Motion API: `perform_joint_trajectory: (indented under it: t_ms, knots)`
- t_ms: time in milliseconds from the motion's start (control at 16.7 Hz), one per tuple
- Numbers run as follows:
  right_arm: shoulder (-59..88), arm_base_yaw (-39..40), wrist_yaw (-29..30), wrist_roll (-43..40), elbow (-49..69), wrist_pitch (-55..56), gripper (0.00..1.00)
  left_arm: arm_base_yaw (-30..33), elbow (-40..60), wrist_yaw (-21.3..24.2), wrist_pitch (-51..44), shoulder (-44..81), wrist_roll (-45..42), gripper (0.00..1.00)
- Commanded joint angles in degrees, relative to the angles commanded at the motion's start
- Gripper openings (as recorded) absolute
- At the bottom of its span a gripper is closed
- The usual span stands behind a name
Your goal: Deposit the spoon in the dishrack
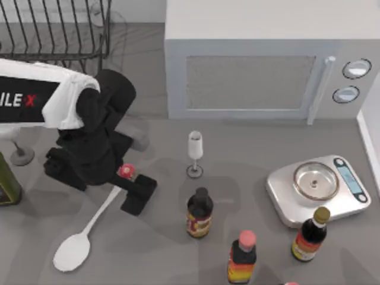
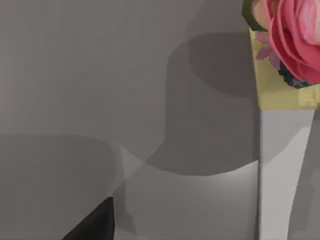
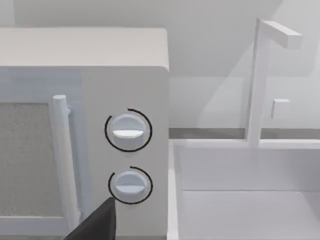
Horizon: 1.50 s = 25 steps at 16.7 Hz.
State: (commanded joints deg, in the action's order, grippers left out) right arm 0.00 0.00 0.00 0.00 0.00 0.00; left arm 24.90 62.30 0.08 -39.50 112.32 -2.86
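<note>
Spoon [image 1: 83, 236] knob-end sits by left end effector [image 1: 126, 176], stemmed glass [image 1: 195, 154] nearby.

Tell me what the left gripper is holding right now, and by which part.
The left gripper sits at the knob end of the spoon, whose bowl lies on the table. Whether its fingers are actually closed on the handle cannot be told.

Matt white spoon [image 1: 76, 246], thin black wire dishrack [image 1: 56, 29], brushed-metal scale [image 1: 317, 189], clear glass [image 1: 195, 153].
</note>
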Motion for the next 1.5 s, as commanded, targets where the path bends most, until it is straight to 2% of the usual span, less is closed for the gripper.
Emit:
perform_joint_trajectory:
  t_ms: [300,1080,1500]
  knots:
    - [0.0,0.0,0.0,0.0,0.0,0.0,1.0,0.0,-0.4,0.0,0.6,0.4,0.0,1.0]
    - [0.0,0.0,0.0,0.0,0.0,0.0,1.0,0.0,-0.4,0.0,0.6,0.4,0.0,0.02]
    - [0.0,0.0,0.0,0.0,0.0,0.0,1.0,0.0,-0.4,0.0,0.6,0.4,0.0,0.0]
